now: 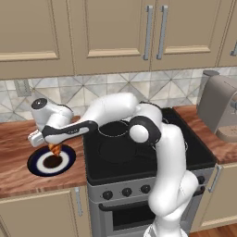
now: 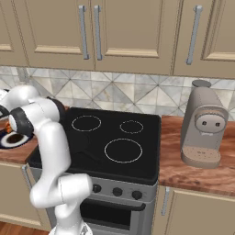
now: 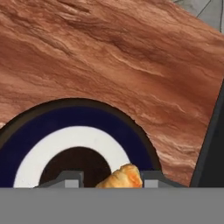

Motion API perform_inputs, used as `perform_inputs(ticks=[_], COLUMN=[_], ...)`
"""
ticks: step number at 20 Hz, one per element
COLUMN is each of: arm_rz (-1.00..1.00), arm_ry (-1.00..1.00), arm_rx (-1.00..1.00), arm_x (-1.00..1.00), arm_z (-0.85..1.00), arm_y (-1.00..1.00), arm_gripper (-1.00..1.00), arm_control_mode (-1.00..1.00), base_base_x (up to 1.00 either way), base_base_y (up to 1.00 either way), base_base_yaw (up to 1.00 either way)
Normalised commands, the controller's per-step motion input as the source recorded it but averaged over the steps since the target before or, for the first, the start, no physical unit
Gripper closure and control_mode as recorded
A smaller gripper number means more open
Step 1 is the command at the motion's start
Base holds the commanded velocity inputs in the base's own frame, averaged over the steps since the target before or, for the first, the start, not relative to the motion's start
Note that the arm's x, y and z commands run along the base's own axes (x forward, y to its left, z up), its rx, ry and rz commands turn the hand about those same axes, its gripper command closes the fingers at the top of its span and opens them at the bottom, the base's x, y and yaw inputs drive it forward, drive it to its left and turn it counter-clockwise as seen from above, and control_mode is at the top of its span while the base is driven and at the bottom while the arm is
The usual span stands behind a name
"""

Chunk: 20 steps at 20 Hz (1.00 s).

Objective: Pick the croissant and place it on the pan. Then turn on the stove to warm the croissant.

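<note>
The arm reaches out to the left over the wooden counter, because that is where the croissant was served: on a blue-rimmed plate just beside the stove. The gripper hangs just above the plate, pointing down, and the croissant sits between its fingers, apparently lifted clear of the plate, with the plate's dark centre under it. In the hand view the golden pastry shows squeezed between the two grey fingertips, with the plate's rim below and bare wood beyond. So the gripper is drawn in narrow and is closed on the croissant, gripping it across its body. The pan I cannot make out with any certainty; something dark and round seems to sit on the stove's front left ring behind the arm, but the arm covers most of it. The stove's black knobs line its front, untouched, so the carry across and the heating are, I judge, yet to come.
</note>
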Motion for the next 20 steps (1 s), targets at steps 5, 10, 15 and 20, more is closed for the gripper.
perform_inputs(ticks=[5,10,15,20], arm_rz=[0.0,0.0,0.0,0.0], arm_ry=[-0.05,-0.05,-0.07,-0.1], arm_rx=[0.02,0.05,0.06,0.07], arm_x=[0.0,-0.08,-0.16,-0.24], arm_z=[0.23,0.16,0.11,0.13], arm_y=[-0.49,-0.64,-0.83,-0.92], arm_gripper=[1.0,1.0,1.0,1.0], arm_control_mode=[-1.0,-1.0,-1.0,-1.0], base_base_x=[0.0,0.0,0.0,0.0], base_base_y=[0.0,0.0,0.0,0.0], base_base_yaw=[0.0,0.0,0.0,0.0])
